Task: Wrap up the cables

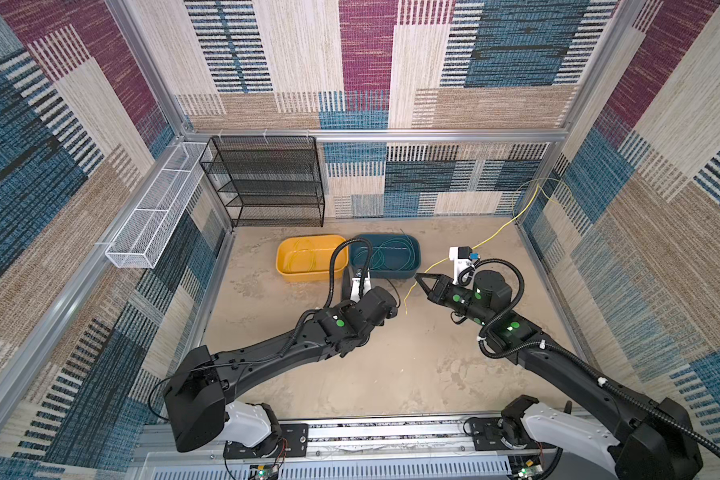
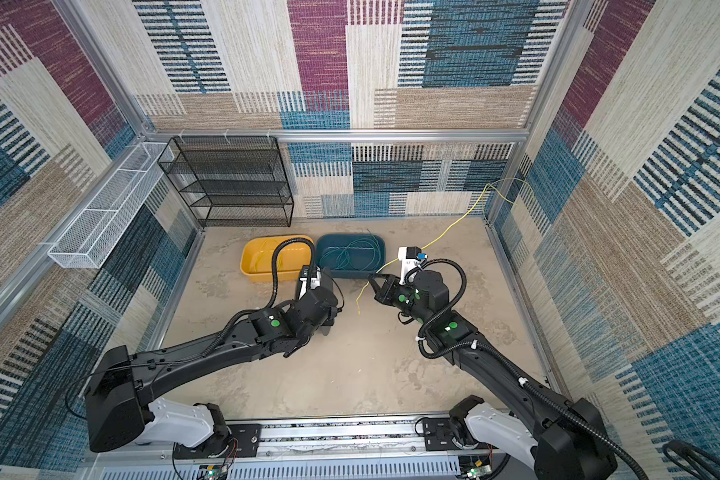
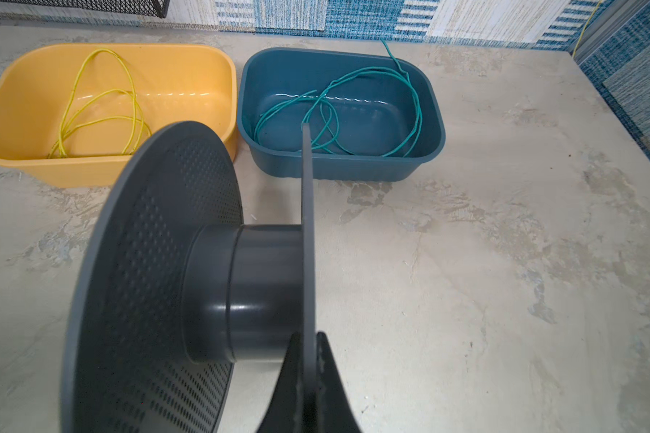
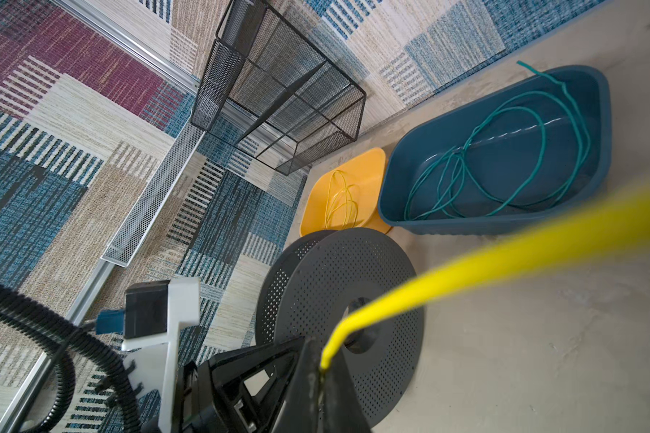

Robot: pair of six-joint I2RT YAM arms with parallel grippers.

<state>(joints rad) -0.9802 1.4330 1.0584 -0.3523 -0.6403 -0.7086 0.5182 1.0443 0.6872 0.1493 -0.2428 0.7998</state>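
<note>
My left gripper (image 3: 308,339) is shut on the thin flange of a dark grey perforated spool (image 3: 158,281), which it holds near the tubs; the spool's bare hub carries no cable. My right gripper (image 1: 419,276) (image 4: 321,369) is shut on a loose yellow cable (image 1: 495,235) (image 4: 503,247). That cable runs from the back right corner to the jaws, and its short end hangs toward the table in both top views. The spool (image 4: 338,285) sits just beyond the right jaws. Coiled yellow cable (image 3: 102,93) lies in the yellow tub (image 3: 72,172). Teal cable (image 3: 353,75) lies in the blue tub (image 3: 353,170).
A black mesh shelf (image 1: 267,183) stands at the back left. A white mesh basket (image 1: 150,216) hangs along the left wall. The two tubs (image 1: 292,272) sit side by side at the table's back middle. Patterned walls enclose the table on three sides.
</note>
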